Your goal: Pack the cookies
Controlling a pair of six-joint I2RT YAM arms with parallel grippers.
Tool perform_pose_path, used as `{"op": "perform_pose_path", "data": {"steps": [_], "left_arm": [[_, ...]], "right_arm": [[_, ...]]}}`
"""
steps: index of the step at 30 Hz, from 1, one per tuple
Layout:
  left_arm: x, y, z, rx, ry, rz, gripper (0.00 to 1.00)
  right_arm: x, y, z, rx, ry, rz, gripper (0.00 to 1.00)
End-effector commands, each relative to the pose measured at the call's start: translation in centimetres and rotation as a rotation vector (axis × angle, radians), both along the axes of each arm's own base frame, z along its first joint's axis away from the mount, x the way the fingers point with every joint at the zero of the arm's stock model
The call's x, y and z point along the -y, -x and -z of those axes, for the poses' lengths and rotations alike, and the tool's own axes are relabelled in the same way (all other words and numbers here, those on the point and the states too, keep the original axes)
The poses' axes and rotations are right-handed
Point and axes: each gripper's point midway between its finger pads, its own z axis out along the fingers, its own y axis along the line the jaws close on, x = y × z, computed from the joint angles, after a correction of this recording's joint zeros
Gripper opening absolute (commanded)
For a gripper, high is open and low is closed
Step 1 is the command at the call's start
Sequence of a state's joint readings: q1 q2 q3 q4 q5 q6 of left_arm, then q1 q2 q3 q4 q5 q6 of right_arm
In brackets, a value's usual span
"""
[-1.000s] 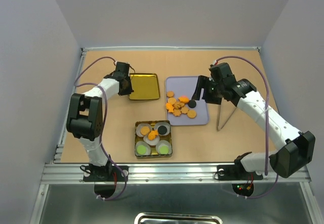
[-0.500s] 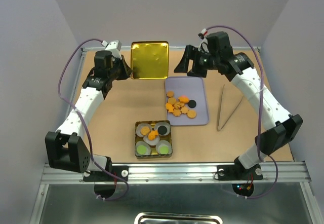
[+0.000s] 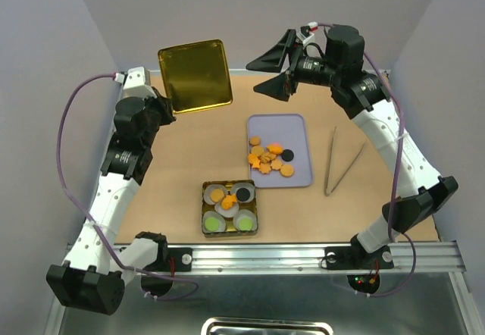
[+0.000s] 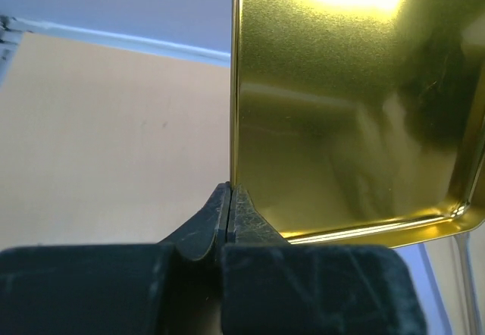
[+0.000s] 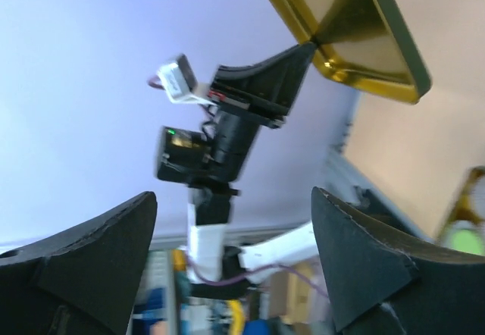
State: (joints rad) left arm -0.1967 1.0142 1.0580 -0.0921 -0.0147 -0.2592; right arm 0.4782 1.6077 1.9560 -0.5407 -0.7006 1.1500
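Tan worktop (image 3: 174, 168) fills the overhead view. High above it, the left tool (image 3: 163, 111) is clenched on the edge of a gold lid (image 3: 195, 75). The right tool (image 3: 252, 79) hangs high, released, grasping nothing. Below the right tool, cookies (image 3: 267, 158) lie on a lilac tray (image 3: 295, 126), with tongs (image 3: 337, 164) just right of it. More cookies sit in a tin (image 3: 204, 210) well beneath both tools.

From the left wrist, the left tool (image 4: 229, 198) pinches the gold lid (image 4: 341, 100) by its rim.

From the right wrist, the right tool (image 5: 233, 195) stands wide apart, facing the left tool (image 5: 299, 51) and the gold lid (image 5: 356, 17).
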Motion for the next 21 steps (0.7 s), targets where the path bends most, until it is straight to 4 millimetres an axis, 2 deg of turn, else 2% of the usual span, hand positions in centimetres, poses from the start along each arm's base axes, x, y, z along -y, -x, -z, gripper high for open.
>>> {"op": "perform_pose_path", "data": {"steps": [1,2,3,4,5,6,8,9,16,19,21], "left_arm": [[-2.8,0.3,-3.9,0.194,-0.007,-0.151,0.0],[-3.1,1.0,-4.8,0.234,0.002,-0.163,0.0],[-3.4,1.2,-5.1,0.269,0.004,-0.176,0.0],[-3.7,1.8,-5.8,0.304,0.005,-0.188,0.0],[-3.6,2.0,-6.1,0.325,0.006,-0.186,0.0],[-3.8,2.2,-6.4,0.344,0.003,-0.195,0.0],[-3.6,2.8,-6.9,0.393,-0.014,-0.191,0.0],[-3.6,3.1,-7.6,0.429,-0.016,-0.19,0.0],[-2.2,5.3,-9.0,0.534,-0.083,-0.148,0.0],[-1.9,6.0,-9.3,0.567,-0.125,-0.142,0.0],[-2.1,6.8,-10.2,0.605,-0.119,-0.152,0.0]], "right_arm": [[0.2,2.7,-5.5,-0.123,-0.295,-0.075,0.89],[-0.2,1.9,-2.3,-0.23,-0.314,-0.066,0.89],[0.7,3.0,-5.8,-0.204,-0.465,-0.106,0.9],[0.9,3.0,-5.1,-0.198,-0.539,-0.127,0.9],[1.3,3.3,-6.3,-0.214,-0.589,-0.143,0.9],[1.1,2.7,-5.2,-0.275,-0.6,-0.137,0.9],[0.9,2.2,-5.1,-0.308,-0.608,-0.135,0.9],[0.9,2.2,-5.7,-0.305,-0.614,-0.139,0.91],[-0.2,-0.5,-4.7,-0.417,-0.652,-0.089,0.91],[-0.4,-0.9,-4.4,-0.447,-0.661,-0.079,0.91],[-0.6,-1.0,-3.9,-0.466,-0.663,-0.069,0.91]]}}
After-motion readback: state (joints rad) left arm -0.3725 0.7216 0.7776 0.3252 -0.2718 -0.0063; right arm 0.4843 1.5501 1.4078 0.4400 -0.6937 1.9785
